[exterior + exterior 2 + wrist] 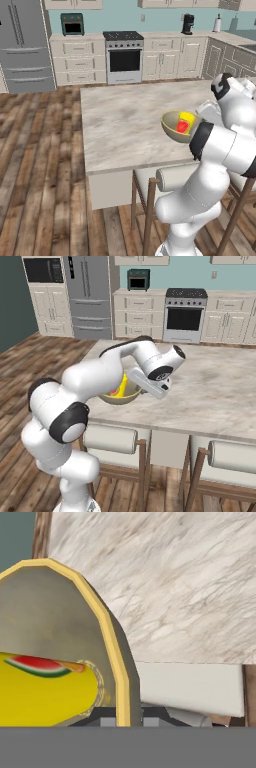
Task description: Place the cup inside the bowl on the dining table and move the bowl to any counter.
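Note:
The olive-tan bowl (pixel 172 127) (pixel 127 397) (pixel 55 612) hangs tilted over the near edge of the dining table (pixel 125 125) (pixel 220 391) (pixel 190 587). The yellow cup (pixel 186 121) (pixel 121 387) (pixel 45 689) with its red patch lies inside the bowl. My gripper (pixel 136 384) (pixel 122 718) is shut on the bowl's pale rim, one finger inside and one outside. In the left base view my own arm hides the fingers. I cannot tell whether the bowl's underside touches the tabletop.
Stools with white padded backs (pixel 175 180) (pixel 110 438) stand along the table's near side. The counter (pixel 165 37) (pixel 135 292) runs along the teal wall with a stove (pixel 123 55), a toaster oven (pixel 72 24) and a coffee machine (pixel 188 23). A fridge (pixel 25 45) stands at the left.

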Controlling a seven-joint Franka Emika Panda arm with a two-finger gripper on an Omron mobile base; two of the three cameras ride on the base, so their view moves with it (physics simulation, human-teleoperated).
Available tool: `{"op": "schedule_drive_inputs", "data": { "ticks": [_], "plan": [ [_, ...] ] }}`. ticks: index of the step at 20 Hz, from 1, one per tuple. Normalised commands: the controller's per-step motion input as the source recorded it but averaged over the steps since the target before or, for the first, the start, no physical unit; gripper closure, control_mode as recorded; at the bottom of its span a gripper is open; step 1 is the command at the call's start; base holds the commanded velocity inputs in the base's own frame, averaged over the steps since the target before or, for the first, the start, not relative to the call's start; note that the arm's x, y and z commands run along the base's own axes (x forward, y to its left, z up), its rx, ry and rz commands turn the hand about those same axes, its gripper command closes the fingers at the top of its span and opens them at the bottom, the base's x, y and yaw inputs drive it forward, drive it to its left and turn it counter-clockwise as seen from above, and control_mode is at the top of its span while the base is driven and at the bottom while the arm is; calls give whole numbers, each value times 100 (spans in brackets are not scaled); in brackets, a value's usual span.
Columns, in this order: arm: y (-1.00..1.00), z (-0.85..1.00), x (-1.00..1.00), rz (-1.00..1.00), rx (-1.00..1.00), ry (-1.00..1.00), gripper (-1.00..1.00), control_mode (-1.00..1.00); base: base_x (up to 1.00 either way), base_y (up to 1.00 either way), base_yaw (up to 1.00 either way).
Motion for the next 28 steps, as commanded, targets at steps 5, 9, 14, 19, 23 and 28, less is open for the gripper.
{"op": "schedule_drive_inputs", "data": {
  "ticks": [5,9,14,19,23,28],
  "plan": [
    [0,22,-29,0,0,0,100,-100,0,0,0],
    [0,19,-28,0,0,0,100,-100,0,0,0],
    [0,16,-27,0,0,0,100,-100,0,0,0],
    [0,16,-25,0,0,0,100,-100,0,0,0],
    [0,15,-26,0,0,0,100,-100,0,0,0],
    [0,8,-25,0,0,0,100,-100,0,0,0]
  ]
}}
